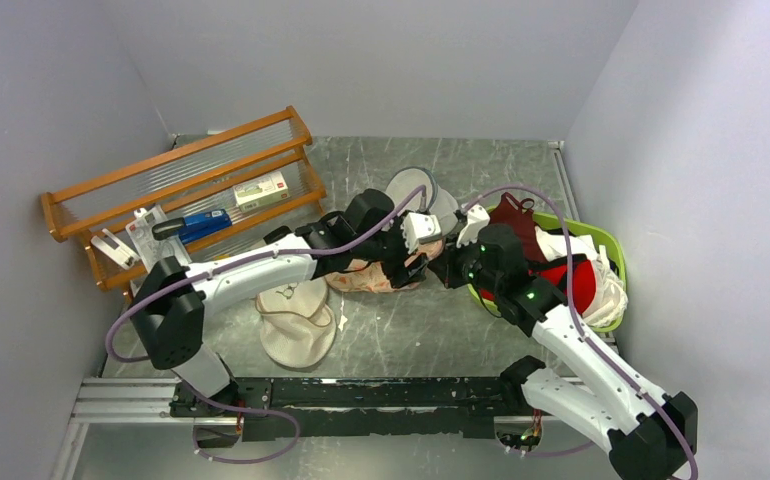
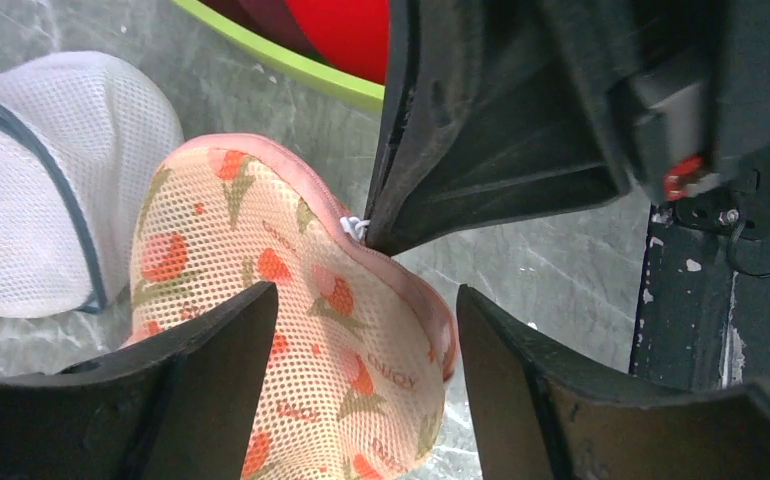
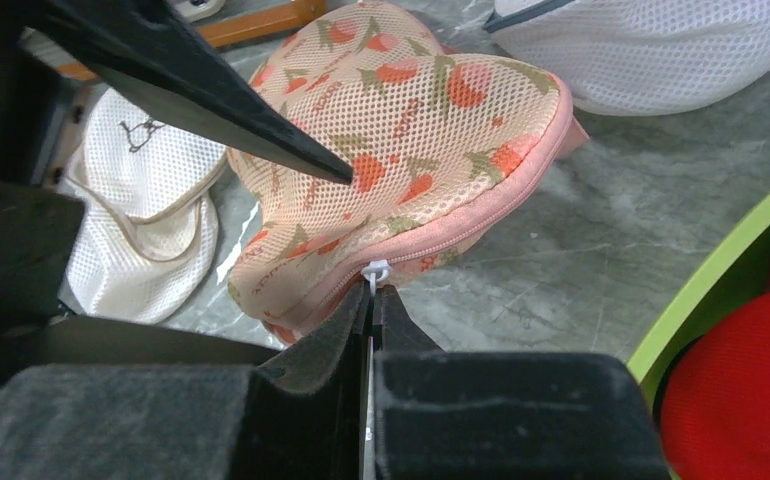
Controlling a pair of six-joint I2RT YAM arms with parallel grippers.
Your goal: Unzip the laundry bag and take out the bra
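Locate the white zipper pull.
In the right wrist view, the white zipper pull sits on the laundry bag's pink rim, pinched in the right gripper.

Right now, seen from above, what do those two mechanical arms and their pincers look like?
Both the left arm and the right arm have smooth white shells between chunky black joints, with a thin purple cable looping along each. Small green lights glow on the right one. The left pincer and right pincer have matte black, wedge-shaped fingers.
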